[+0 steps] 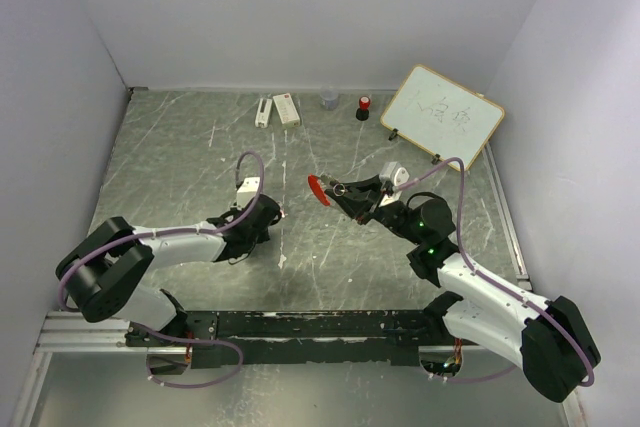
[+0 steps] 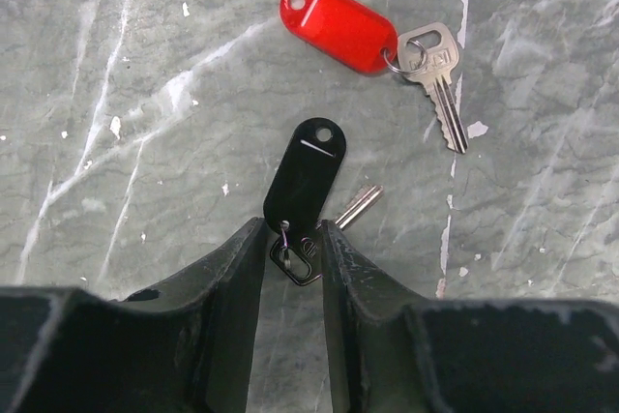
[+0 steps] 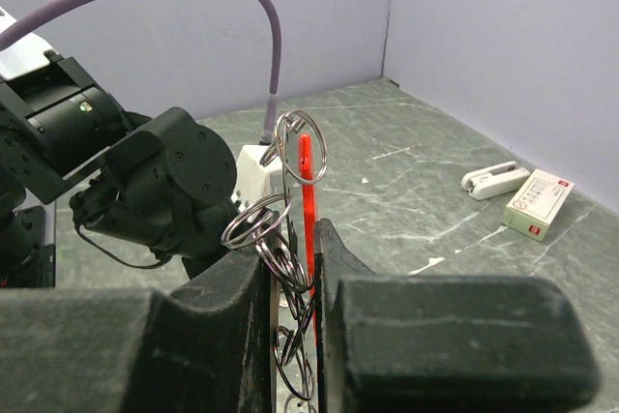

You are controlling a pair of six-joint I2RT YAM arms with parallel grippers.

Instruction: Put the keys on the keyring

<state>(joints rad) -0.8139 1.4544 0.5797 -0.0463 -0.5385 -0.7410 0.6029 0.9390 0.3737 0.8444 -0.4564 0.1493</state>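
Left end effector [image 2: 294, 227] straddles the black-tagged key [image 2: 306, 173]; whether it pinches I cannot tell, and the red-tagged key [image 2: 340, 26] lies on the counter [image 2: 145, 142] just ahead. Right end effector [image 3: 290, 244] is clamped on the keyring [image 3: 300, 147].

Black-tagged key [image 2: 359, 205], red-tagged key [image 2: 440, 76], white-veined grey table [image 2: 145, 142], keyring [image 3: 288, 266] seemingly silver.

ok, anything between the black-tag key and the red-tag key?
Nothing: left wrist view shows bare table between the black-tag key and the red-tag key.
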